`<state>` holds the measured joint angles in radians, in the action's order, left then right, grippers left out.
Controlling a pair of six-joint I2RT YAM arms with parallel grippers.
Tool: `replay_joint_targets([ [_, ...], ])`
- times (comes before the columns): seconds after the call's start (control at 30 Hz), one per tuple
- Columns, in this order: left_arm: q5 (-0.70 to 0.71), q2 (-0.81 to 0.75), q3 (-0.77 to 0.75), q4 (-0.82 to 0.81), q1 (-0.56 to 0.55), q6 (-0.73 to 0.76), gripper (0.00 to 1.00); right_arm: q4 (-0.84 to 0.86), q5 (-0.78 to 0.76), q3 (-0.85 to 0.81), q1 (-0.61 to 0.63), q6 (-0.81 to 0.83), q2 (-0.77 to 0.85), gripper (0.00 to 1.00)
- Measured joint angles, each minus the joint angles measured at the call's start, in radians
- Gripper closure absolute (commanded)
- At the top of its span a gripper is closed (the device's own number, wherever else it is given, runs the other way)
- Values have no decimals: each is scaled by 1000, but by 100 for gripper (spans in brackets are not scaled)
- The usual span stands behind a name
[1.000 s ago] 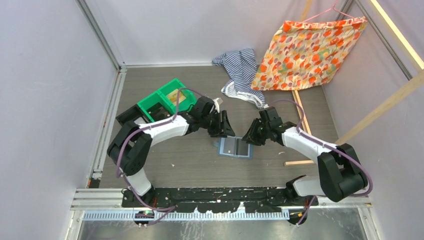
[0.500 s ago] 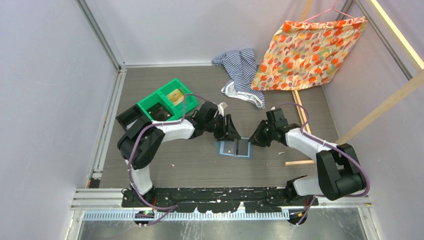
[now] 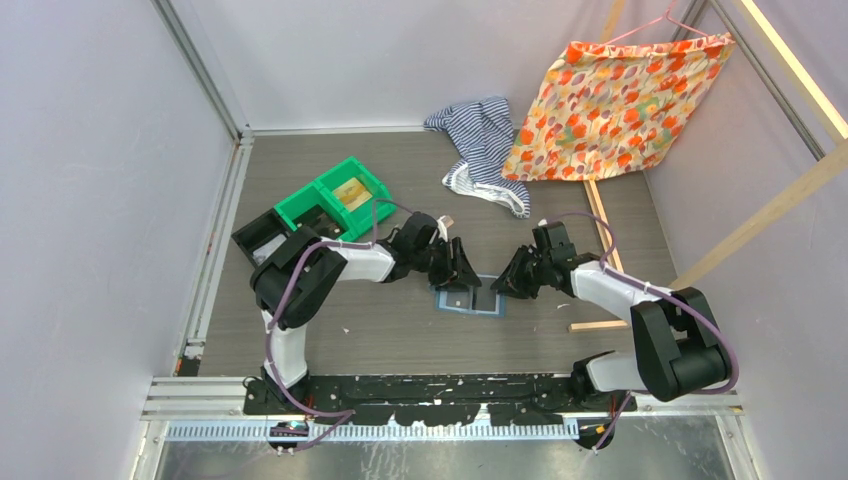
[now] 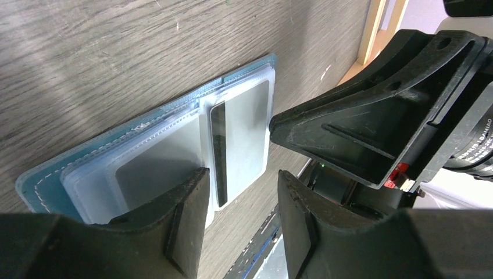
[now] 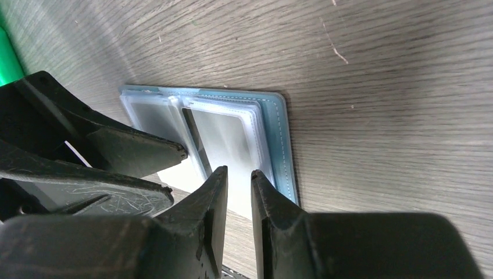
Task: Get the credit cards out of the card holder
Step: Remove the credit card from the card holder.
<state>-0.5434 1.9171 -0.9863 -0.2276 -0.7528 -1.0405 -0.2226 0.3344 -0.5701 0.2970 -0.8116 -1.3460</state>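
The slate-blue card holder [image 3: 468, 297] lies open and flat on the wooden table, between my two grippers. In the left wrist view the card holder [image 4: 145, 131] shows clear sleeves, and a pale credit card [image 4: 244, 131] with a dark stripe sits inside one of them. My left gripper [image 4: 239, 195] is open and empty, low over the holder's left panel; from above it [image 3: 460, 276] sits at the holder's left end. My right gripper [image 5: 238, 177] has a narrow gap and holds nothing, low over the right panel of the card holder [image 5: 278, 139]; from above it [image 3: 506, 283] sits at the right end.
A green two-compartment bin [image 3: 330, 200] and a black box [image 3: 262, 232] stand at back left. A striped cloth [image 3: 482, 140] lies at the back, and a floral cloth [image 3: 622, 95] hangs from a hanger at back right. A wooden stick [image 3: 600, 232] lies along the right, next to my right arm.
Both grippers have come down and closer to the card holder's two ends. The left arm has swung toward the near side. The holder has stayed put.
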Motion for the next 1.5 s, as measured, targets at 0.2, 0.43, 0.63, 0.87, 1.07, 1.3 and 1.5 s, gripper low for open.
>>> replay_joint_targets([
  [0.2,-1,10,0,-10,0,-1,54,31,5,23,-2,-4,0,73],
  [0.43,-1,10,2,-11,-2,1,54,62,13,35,-5,-9,-2,73],
  [0.63,-3,10,2,-10,-7,2,55,82,17,43,-5,-12,-2,73],
  [0.87,-3,11,4,-24,-7,0,62,109,23,56,-5,-19,-2,74],
  [1.07,-3,11,26,-60,-7,-5,62,122,26,65,-6,-29,3,73],
  [1.3,3,11,34,-59,-7,3,61,63,-16,67,-6,-6,40,72],
  [1.5,3,11,37,-62,-7,3,61,68,-17,88,-6,-3,40,73],
])
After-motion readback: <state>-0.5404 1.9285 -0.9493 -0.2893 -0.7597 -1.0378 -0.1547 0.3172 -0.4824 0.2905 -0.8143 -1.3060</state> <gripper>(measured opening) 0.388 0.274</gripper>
